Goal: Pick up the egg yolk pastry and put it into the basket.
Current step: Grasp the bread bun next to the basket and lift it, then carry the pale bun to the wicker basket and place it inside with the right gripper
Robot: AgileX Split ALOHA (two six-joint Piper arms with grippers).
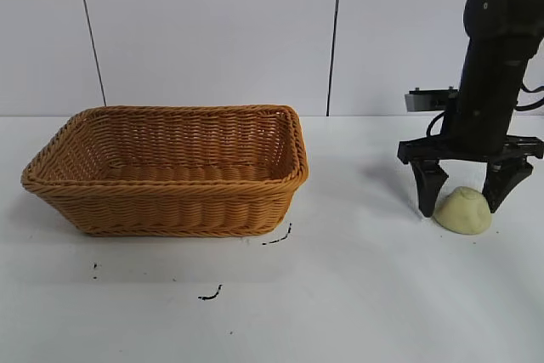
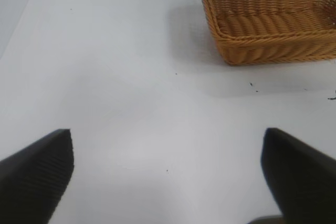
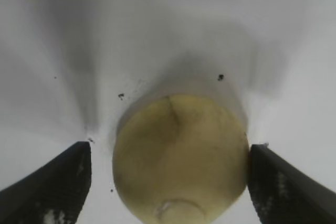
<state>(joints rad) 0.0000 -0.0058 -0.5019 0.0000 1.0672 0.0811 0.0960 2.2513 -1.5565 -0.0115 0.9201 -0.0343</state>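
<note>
The egg yolk pastry [image 1: 463, 209], a small pale yellow dome, sits on the white table at the right. My right gripper [image 1: 461, 201] is down at the table with its open fingers on either side of the pastry. In the right wrist view the pastry [image 3: 181, 156] fills the space between the fingers [image 3: 58, 182]; one finger touches its side and a gap remains at the other. The orange-brown wicker basket [image 1: 170, 178] stands at the left and holds nothing. My left gripper [image 2: 168, 177] is open and empty over bare table; the basket [image 2: 273, 24] lies ahead of it.
Small black marks [image 1: 276, 238] dot the table in front of the basket. A white wall with vertical seams stands behind the table. Bare table lies between the basket and the pastry.
</note>
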